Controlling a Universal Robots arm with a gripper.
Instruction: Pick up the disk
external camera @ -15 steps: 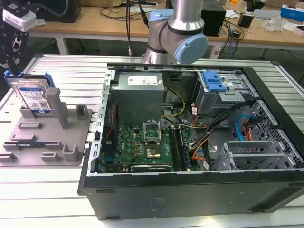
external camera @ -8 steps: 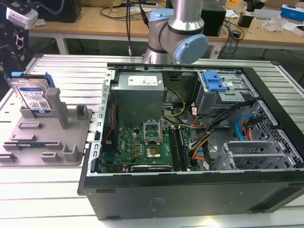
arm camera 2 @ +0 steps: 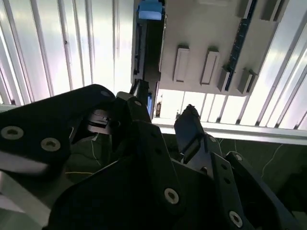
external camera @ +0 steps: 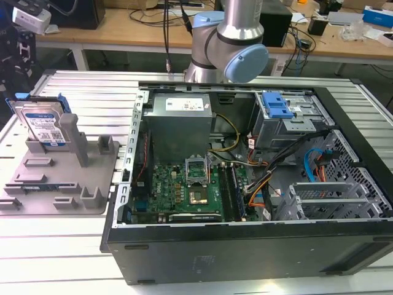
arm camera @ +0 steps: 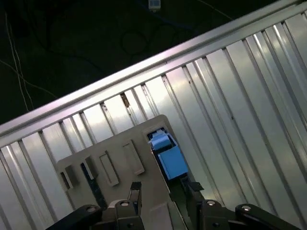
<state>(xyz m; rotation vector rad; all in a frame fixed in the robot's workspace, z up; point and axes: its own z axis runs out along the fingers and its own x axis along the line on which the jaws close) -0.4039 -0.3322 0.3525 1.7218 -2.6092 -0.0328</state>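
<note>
— The gripper's (arm camera: 164,186) black fingers (arm camera: 135,194) are spread wide, with nothing between them?

— Right. The grey holder (arm camera: 115,163) lies well beyond them. The disk (external camera: 44,128) stands upright in it on the slatted tabletop (external camera: 80,92), at the exterior view's left, beside the open computer case (external camera: 245,246).

The arm (external camera: 236,21) is a brushed silver tube with rounded pale blue joint caps (external camera: 249,61). Its gripper (arm camera 2: 163,103) is matte black, built of blocky plates fastened with round silver screws (arm camera 2: 171,195). The 2 fingers (arm camera: 135,189) are black too, narrow and angular.
</note>
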